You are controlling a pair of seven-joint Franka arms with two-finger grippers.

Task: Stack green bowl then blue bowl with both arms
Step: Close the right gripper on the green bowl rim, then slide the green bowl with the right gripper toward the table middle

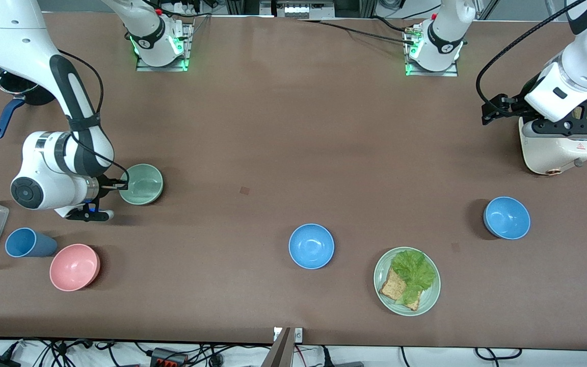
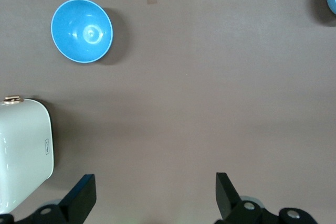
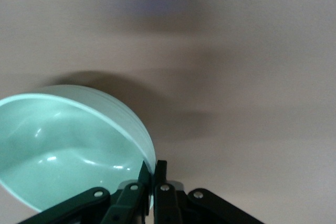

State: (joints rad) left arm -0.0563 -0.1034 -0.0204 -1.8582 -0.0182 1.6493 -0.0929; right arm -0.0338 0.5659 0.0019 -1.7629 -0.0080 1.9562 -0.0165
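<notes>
- Front view: the green bowl (image 1: 141, 184) is seen on the table toward the right arm's end, farther from the camera than the pink bowl (image 1: 75, 267) and the blue cup (image 1: 29, 242). The right gripper (image 1: 118, 185) is set at the bowl's rim, on the side toward the arm's wrist.
- Front view: two blue bowls are seen, one (image 1: 311, 246) near the middle of the table just beside the green plate (image 1: 407, 281) of lettuce and bread, the other (image 1: 507, 217) toward the left arm's end. The left gripper (image 1: 562, 126) is held over the white toaster (image 1: 558, 148), where the left arm waits.
- Left wrist view: the left gripper's (image 2: 153, 199) fingers are shown spread wide with nothing between them, above bare table; one blue bowl (image 2: 82, 30) lies well apart from them.
- Right wrist view: the right gripper's (image 3: 152, 174) fingers are shown pinched together on the thin rim of the green bowl (image 3: 63, 148), one inside the wall and one outside.
- Handling, as judged: the bowl is taken to be light, stiff and smooth, so a rim pinch is suitable, though tilting or slipping is to be expected if it is lifted fast.
</notes>
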